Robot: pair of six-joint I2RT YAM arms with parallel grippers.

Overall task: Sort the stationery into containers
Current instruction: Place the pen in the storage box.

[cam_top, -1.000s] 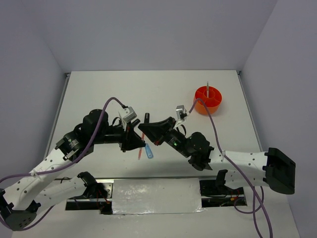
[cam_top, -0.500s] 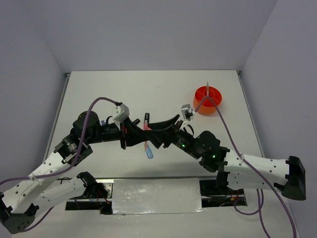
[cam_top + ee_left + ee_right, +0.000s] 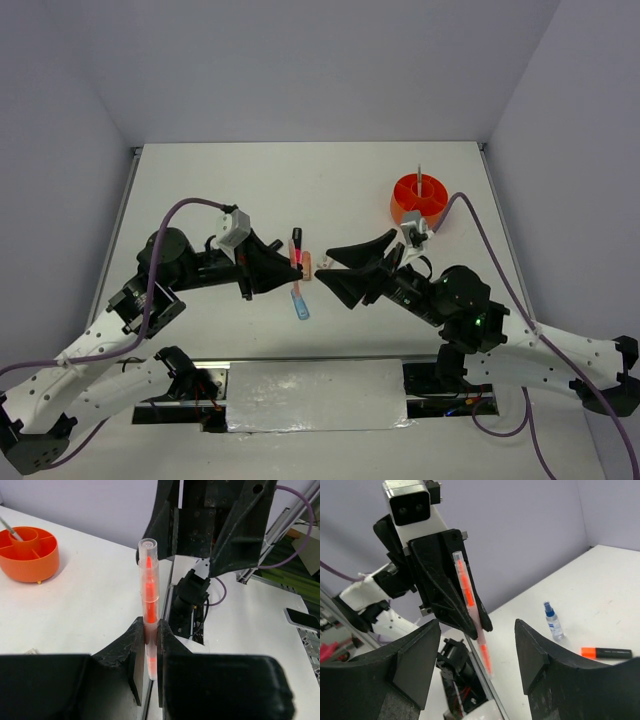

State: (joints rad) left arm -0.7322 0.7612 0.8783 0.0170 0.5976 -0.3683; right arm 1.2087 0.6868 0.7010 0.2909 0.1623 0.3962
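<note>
Translucent plastic with an orange core: that is the pen [image 3: 148,580] my left hand [image 3: 150,630] has pinched low on its barrel, fingers closed tight on it, most of its length standing clear above them. From overhead it looks short, so I judge its long axis steeply upright, lifted off the table [image 3: 300,190]. My right hand [image 3: 477,630] sits just across from it, fingers spread wide and holding nothing, the pen straight ahead of the gap but not yet between them. The orange tub [image 3: 412,214] with its divided compartments lies to the back right, well apart from my left hand and much nearer my right arm, so a handover looks like the sensible step; the right hand would need to close on the free upper barrel, across its length. One thin pen [image 3: 420,175] already stands in the tub. Below the hands lie a light-blue strip [image 3: 301,303] and a black and orange highlighter [image 3: 296,240]; a small blue-capped bottle [image 3: 552,621] stands farther off.
</note>
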